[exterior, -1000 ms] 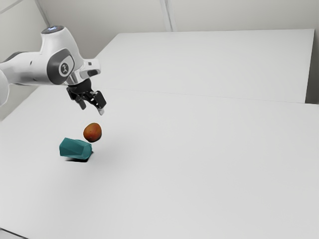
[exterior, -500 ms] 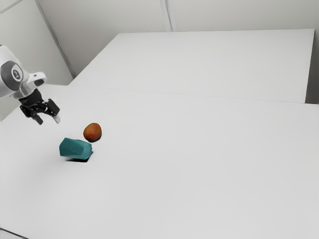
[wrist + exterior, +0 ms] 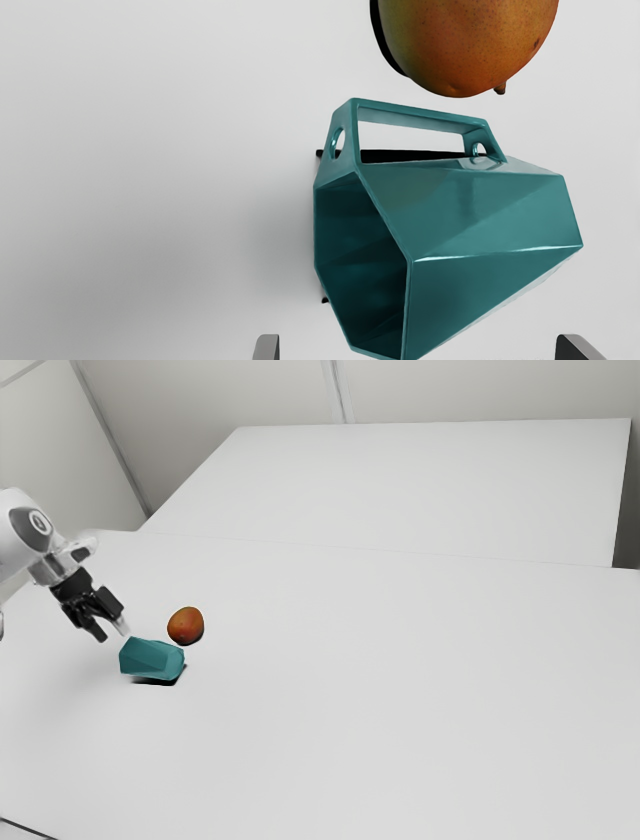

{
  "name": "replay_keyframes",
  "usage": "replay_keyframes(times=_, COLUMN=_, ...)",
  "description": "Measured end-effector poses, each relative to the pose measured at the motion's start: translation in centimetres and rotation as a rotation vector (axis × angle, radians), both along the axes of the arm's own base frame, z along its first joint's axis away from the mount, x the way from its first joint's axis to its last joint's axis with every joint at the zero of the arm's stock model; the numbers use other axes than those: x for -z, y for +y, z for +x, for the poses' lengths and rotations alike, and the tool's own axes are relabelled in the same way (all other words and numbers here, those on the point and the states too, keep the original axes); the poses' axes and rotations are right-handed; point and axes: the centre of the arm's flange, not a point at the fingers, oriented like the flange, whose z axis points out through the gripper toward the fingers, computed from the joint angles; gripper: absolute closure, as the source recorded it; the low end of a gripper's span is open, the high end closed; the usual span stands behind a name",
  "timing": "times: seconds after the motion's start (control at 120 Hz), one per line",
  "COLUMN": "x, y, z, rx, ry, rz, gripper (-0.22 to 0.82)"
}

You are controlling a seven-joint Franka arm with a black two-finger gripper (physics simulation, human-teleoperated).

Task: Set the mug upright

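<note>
No words or numbers can be read. Beyond the mug (image 3: pixel 152 659), toward the exterior view's left, the white arm (image 3: pixel 9 548) bears a round mark (image 3: pixel 39 522), too small to make out.

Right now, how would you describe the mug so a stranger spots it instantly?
On the white table, look near my open gripper. The teal, faceted mug lies on its side there. Its angular handle and hollow mouth distinguish it from the rounded orange-brown fruit beside it.

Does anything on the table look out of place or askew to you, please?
The teal mug looks odd: it lies on its side, its open mouth facing sideways. I see no spill around it.
</note>
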Motion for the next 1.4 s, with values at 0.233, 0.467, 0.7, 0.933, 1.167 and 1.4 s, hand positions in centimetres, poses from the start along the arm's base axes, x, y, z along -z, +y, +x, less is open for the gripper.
replay_keyframes(times=0.233, x=3.3, y=0.0, z=-0.3, rx=0.029, ry=0.004, rz=-0.181, gripper=0.0)
replay_keyframes(times=0.467, x=4.5, y=0.1, z=-0.8, rx=0.035, ry=-0.029, rz=-0.299, gripper=0.0)
replay_keyframes(times=0.7, x=5.6, y=0.0, z=-1.1, rx=0.015, ry=-0.073, rz=-0.403, gripper=0.01)
replay_keyframes(times=0.933, x=6.2, y=0.8, z=-2.0, rx=-0.005, ry=-0.098, rz=-0.456, gripper=0.46)
replay_keyframes(times=1.167, x=5.6, y=0.8, z=-2.2, rx=-0.009, ry=-0.132, rz=-0.501, gripper=0.69)
replay_keyframes(times=1.4, x=5.1, y=-0.7, z=-1.3, rx=0.013, ry=-0.155, rz=-0.54, gripper=0.77)
